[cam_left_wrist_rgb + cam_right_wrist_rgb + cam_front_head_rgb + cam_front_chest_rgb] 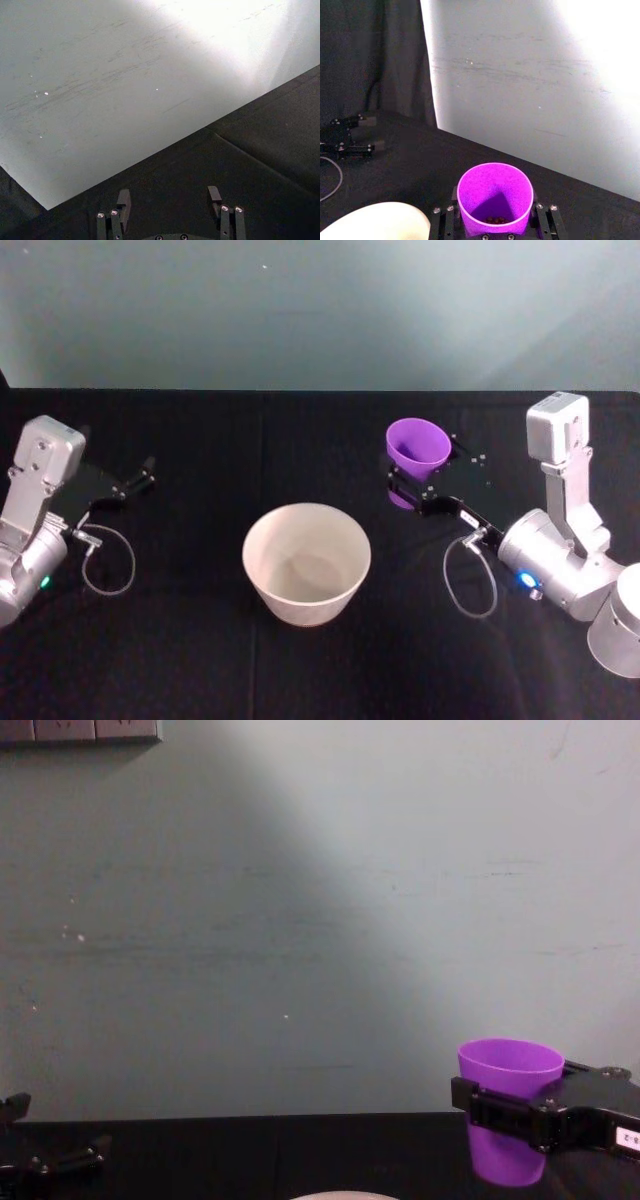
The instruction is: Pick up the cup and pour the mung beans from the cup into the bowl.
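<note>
My right end effector (pixel 415 490) is clamped on the purple cup (pixel 418 447), held upright above the black tabletop (pixel 200 660), right of and behind the bowl (pixel 306 562). My left end effector (pixel 140 478) hovers far left, fingers apart.

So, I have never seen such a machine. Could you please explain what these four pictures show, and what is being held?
It is a robot with two arms, filmed by four cameras: head, chest and one on each wrist. On the black table stands a pale bowl. The right gripper is shut on a purple cup, upright and lifted beside the bowl; the right wrist view shows small dark beans inside it. The left gripper waits open at the left, holding nothing.
</note>
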`<state>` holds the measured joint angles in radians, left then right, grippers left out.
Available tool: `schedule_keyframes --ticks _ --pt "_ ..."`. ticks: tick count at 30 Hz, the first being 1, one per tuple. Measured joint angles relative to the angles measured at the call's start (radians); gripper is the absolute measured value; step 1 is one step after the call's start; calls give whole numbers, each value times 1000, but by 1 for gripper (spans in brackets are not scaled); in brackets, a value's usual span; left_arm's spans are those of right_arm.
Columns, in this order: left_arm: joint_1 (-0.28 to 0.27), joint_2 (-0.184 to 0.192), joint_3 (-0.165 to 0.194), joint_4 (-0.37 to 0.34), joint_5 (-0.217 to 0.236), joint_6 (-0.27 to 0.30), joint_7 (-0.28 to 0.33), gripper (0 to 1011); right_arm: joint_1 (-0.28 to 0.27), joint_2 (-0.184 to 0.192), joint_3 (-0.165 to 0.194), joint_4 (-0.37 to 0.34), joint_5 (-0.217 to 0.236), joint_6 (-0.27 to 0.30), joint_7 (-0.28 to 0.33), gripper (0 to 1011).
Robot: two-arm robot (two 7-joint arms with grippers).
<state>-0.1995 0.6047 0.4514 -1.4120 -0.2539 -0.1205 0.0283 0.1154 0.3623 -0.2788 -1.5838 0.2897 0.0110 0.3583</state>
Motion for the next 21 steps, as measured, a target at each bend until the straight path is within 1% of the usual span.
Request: schedule_keyframes --ticks 21 --pt "0 0 0 0 0 0 0 1000 1 -1 -2 2 -1 0 1 735"
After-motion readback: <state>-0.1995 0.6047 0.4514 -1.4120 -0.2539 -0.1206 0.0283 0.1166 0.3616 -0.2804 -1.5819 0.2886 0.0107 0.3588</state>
